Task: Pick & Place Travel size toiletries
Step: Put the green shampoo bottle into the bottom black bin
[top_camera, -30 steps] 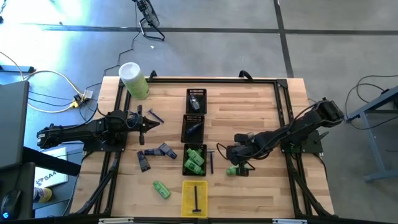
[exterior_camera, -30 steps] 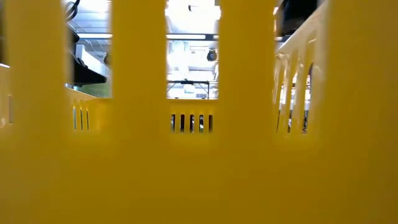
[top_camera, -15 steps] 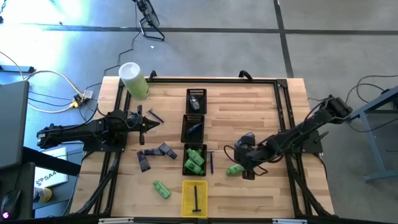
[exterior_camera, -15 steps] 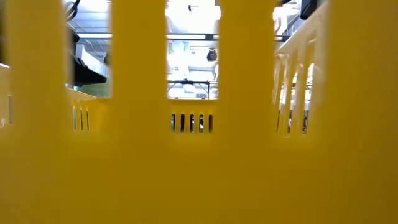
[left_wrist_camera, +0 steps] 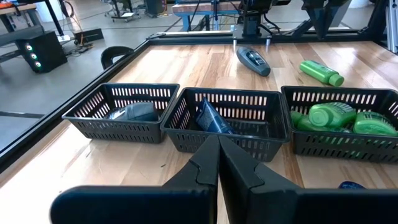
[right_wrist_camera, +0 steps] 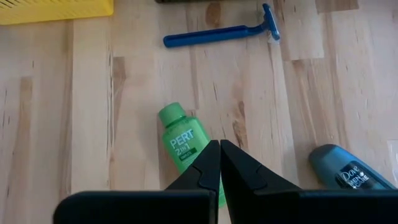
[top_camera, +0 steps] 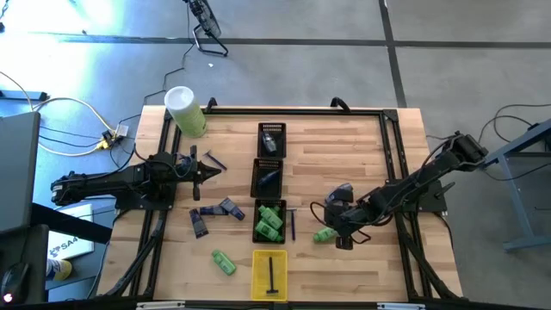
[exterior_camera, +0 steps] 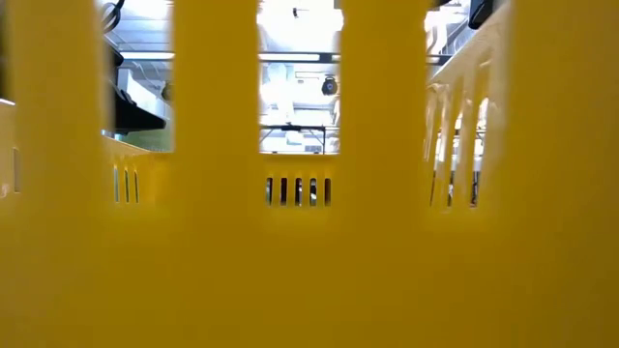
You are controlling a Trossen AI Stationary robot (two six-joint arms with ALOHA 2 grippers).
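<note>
A bright green bottle (right_wrist_camera: 183,144) lies on its side on the wood, near the table's middle right (top_camera: 324,233). My right gripper (right_wrist_camera: 219,147) is shut and slants down over the bottle's body (top_camera: 337,235). A blue razor (right_wrist_camera: 217,34) and a grey-blue oval piece (right_wrist_camera: 347,172) lie close by. A black basket (top_camera: 270,220) holds more green bottles. Purple-grey tubes (top_camera: 215,215) and another green bottle (top_camera: 224,263) lie at the near left. My left gripper (left_wrist_camera: 219,142) waits shut at the table's left (top_camera: 207,170). My right gripper's shut fingertips stand over the green bottle's body below its label (right_wrist_camera: 200,163), slanting down from the table's right. The fingers hide the spot, so I cannot tell whether they touch it. The bottle lies flat on the table.
Three black baskets (top_camera: 269,176) stand in a row down the table's middle, with a yellow tray (top_camera: 269,274) holding a dark stick at the near end. That tray's wall (exterior_camera: 309,242) fills the low view. A pale-green cylinder (top_camera: 185,110) stands at the far left corner.
My right gripper has shifted a little toward the table's right and near edges and turned slightly, staying shut. For the last half second it has kept still. The green bottle under it lies where it was.
</note>
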